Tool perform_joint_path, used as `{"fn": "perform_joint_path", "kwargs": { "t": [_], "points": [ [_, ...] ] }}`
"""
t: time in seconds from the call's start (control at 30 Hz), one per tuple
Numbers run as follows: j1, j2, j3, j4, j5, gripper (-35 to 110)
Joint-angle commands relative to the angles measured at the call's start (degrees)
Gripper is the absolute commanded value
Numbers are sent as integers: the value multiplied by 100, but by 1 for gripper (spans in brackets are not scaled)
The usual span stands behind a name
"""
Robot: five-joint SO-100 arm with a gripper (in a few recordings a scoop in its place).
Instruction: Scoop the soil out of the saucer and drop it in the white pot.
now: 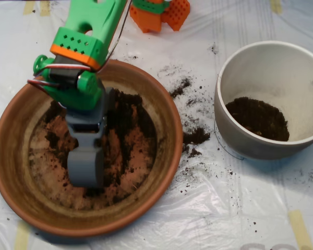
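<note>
The saucer (10,156) stands on the left side of the table, which is covered with a clear plastic sheet (240,208). The green arm (86,31) comes down from the top left, and its grey scoop (85,167) is low inside the saucer, near the middle of the bottom, pointing toward the lower edge of the picture. From above the two shells of the scoop are wide apart, but the gap is not visible clearly.

The soil (128,112) in the saucer lies mostly to the right of the scoop and above it, in a dark band along the right inner wall. Some thin patches and specks are also on the left of the scoop and around its tip. The soil seems to touch the scoop at its sides, but the arm hides the part behind it.

The white pot (235,78) stands on the right, well apart from the scoop. A dark heap of soil lies on its bottom, toward the lower side. Between the saucer and the pot, loose crumbs of spilled soil (195,136) are scattered on the plastic sheet, with one thicker clump just beside the saucer rim.

At the top edge there is an orange part (159,15) of a second gripper.
</note>
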Motion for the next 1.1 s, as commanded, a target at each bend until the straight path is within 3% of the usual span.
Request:
{"fn": "perform_joint_path", "kwargs": {
  "t": [0.0, 0.43, 0.63, 0.83, 1.07],
  "points": [
    [0, -167, -448, 185, -88, 59],
    [158, -229, -800, 765, -185, 47],
    [290, 835, 817, -149, -439, 45],
    [202, 1881, 2496, -1318, -492, 33],
    [105, 2452, 3278, -1995, -466, 23]
  ]
}}
